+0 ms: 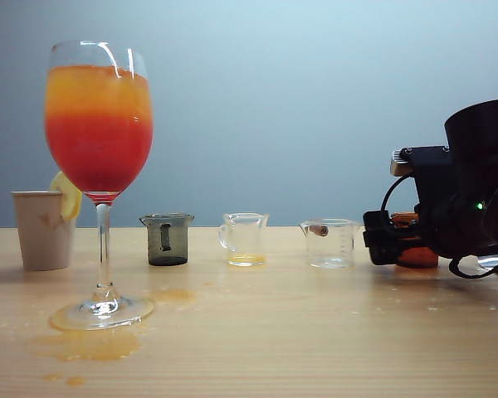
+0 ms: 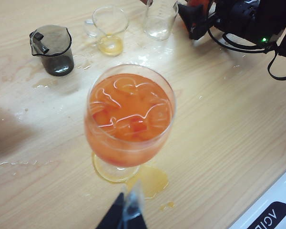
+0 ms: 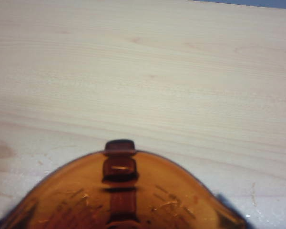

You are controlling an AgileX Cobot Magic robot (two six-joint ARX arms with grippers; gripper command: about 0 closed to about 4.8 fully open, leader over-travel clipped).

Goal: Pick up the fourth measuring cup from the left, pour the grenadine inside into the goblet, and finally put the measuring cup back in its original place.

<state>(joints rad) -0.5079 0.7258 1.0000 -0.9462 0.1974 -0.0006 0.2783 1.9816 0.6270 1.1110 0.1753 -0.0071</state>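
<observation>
Right gripper (image 1: 380, 239), black with a two-finger head, sits low at the right end of the pale wooden table (image 1: 315, 332), pointing toward the row of cups. Its fingers flank the small see-through amber measuring cup (image 3: 124, 195), which stands on the table at the right end of the row. Whether the fingers press on the cup or stand clear of it cannot be told. In the right wrist view that cup fills the near edge, its handle facing away from the camera.

Left gripper (image 2: 126, 215) appears only as dark fingertips with a clear pad at the edge of its own wrist view, just beside the foot of the tall clear stemmed goblet (image 1: 100, 166); it is shut on nothing.

That goblet stands at the front left of the table. It holds a drink with ice, deep red grenadine (image 1: 98, 157) low in the bowl and orange liquid (image 1: 98, 89) above. An orange puddle (image 1: 91, 344) lies around its foot.

Behind it stand a beige paper cup (image 1: 41, 230) with a lemon slice (image 1: 66, 196) beside it, a smoky dark grey cup (image 1: 167, 240), a clear jug-shaped cup (image 1: 244, 239) with a little yellow liquid, and a clear graduated cup (image 1: 329, 243).
</observation>
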